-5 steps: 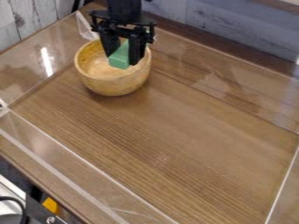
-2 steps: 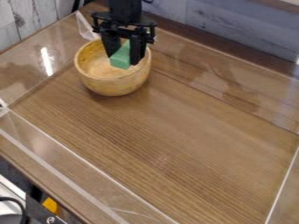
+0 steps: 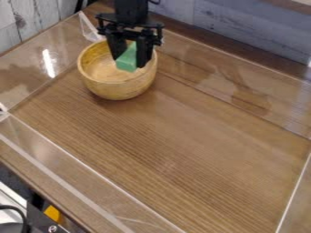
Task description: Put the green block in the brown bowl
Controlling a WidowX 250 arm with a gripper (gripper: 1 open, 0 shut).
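Observation:
The brown bowl stands on the wooden table at the upper left, round, light wood with a thick rim. My black gripper hangs straight down over its right half, shut on the green block. The block sits upright between the two fingers, its lower end just inside the bowl's rim; I cannot tell whether it touches the bowl's inside.
A clear plastic wall rings the wooden table along its front and sides. Grey planks form the backdrop behind the table. A black-and-yellow device shows at the lower left corner.

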